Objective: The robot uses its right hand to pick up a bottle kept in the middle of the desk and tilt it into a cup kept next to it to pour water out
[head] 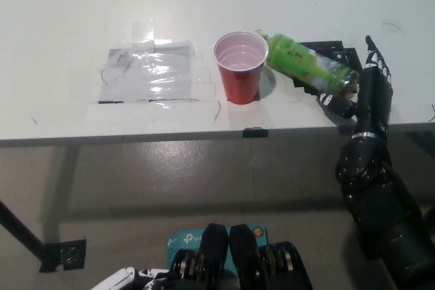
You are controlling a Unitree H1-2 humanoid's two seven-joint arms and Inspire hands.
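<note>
Bottle (307, 63) is lying tipped just left of my right robot hand (372, 85), its long axis running leftward, cap end reaching the red cup (240, 67) rim on the desk (68, 25), while my fingers are spreading open, gripping nothing.

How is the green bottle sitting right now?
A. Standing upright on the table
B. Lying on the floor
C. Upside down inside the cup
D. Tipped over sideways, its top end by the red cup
D: the green bottle lies tipped sideways, its top end beside the red cup rim, its base at the right hand.
</note>
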